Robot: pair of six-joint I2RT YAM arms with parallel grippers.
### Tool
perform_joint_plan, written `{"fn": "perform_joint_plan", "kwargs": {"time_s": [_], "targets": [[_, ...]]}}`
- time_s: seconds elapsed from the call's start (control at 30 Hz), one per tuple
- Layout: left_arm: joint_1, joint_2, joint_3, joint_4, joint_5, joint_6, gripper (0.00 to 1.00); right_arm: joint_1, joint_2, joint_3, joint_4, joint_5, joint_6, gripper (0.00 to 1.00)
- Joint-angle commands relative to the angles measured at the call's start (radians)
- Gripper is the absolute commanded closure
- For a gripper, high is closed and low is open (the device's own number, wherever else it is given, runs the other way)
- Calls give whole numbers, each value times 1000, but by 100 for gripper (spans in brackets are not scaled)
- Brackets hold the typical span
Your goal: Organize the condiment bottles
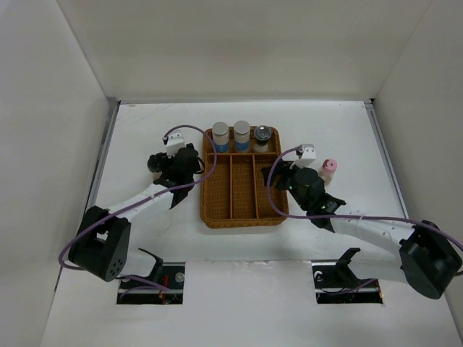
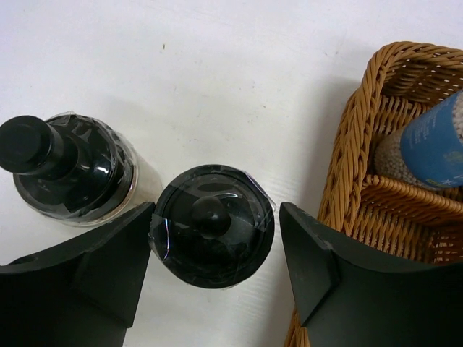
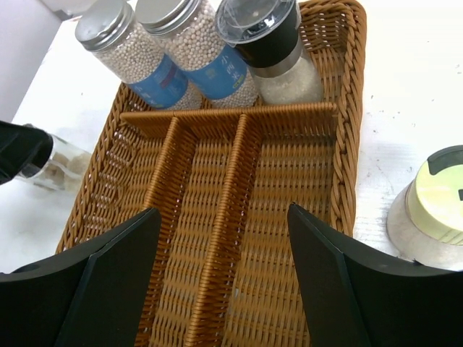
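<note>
Top view: left arm is reaching forward, left gripper just left of the wicker tray. The right arm is bending inward, right gripper at the tray's right rim, and three condiment bottles are standing in its far compartment. Left wrist: fingers are straddling a dark-capped jar beside the tray, parted, one touching it, the other apart, not gripping. Right wrist: jaws are hanging wide apart, empty, over the long compartments, with a cream-capped jar standing outside the rim.

The left pincer is held partly open, pointed more sideways than down; the right pincer is spread wide, pointed nearly level.
</note>
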State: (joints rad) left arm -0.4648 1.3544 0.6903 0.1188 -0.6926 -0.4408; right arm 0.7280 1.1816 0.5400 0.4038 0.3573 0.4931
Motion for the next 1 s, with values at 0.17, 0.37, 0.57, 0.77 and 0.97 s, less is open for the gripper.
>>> {"fn": "perform_joint_plan", "kwargs": {"time_s": [0.17, 0.37, 0.57, 0.77, 0.97], "targets": [[10, 18, 40, 45, 2, 1, 30, 11, -43, 11, 56, -6, -10, 23], [13, 29, 48, 53, 4, -6, 36, 11, -57, 8, 50, -9, -8, 23], [15, 49, 54, 47, 4, -12, 44, 6, -76, 0, 46, -12, -1, 23], [5, -15, 45, 41, -16, -15, 62, -5, -85, -6, 43, -12, 7, 23], [-25, -191, 94, -24, -21, 10, 63, -6, -71, -8, 50, -18, 18, 23]]}}
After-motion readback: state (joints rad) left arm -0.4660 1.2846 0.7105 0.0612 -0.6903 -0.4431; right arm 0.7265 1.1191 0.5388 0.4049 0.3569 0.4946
